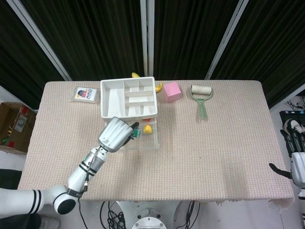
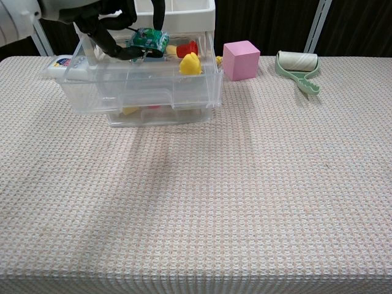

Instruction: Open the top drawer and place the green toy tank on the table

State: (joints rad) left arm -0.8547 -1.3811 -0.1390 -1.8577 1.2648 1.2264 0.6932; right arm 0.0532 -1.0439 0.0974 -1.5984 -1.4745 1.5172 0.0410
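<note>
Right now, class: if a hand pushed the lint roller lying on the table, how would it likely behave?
The lint roller would probably slide lightly; it looks like thin plastic. Its round drum might roll, though the flat handle lying on the table likely stops that.

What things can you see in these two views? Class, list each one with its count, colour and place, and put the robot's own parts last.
Drawer unit: one, clear plastic, back left of the table, top drawer pulled open.
Divided tray: one, white, on top of the drawer unit.
Toy tank: one, green, held above the open top drawer.
Small toys: a few, red and yellow, in the open drawer; more show dimly in the drawer below.
Cube: one, pink, right of the drawer unit.
Lint roller: one, pale green handle, back right.
Flat pack: one, white with a printed picture, left of the tray.
Yellow pieces: two, behind the tray.
Table: one, beige woven cover.
Left hand: grips the tank.
Right hand: at the right edge, off the table.
</note>
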